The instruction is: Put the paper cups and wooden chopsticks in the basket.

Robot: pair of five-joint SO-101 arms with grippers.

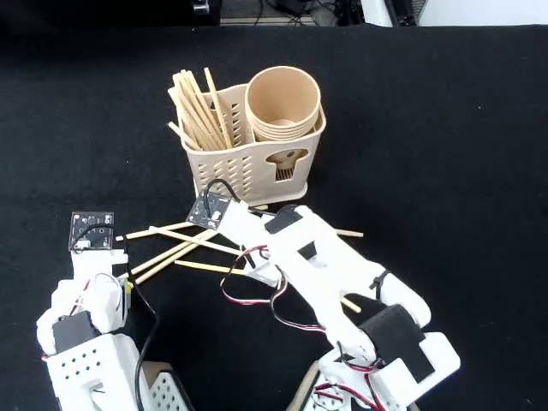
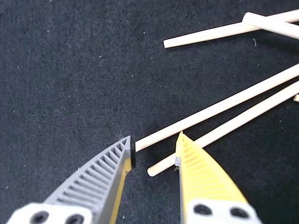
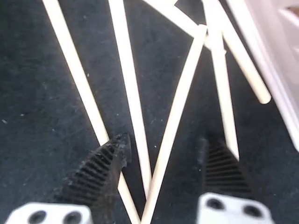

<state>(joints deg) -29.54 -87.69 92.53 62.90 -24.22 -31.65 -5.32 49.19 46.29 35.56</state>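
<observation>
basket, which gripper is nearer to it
Right. The right gripper is close beside the basket, over loose chopsticks; the left gripper is farther off, at their ends.

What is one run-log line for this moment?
cups: stacked in basket | chopsticks: some in basket, several on table | left gripper: open, at two stick ends | right gripper: open, over loose chopsticks
</observation>
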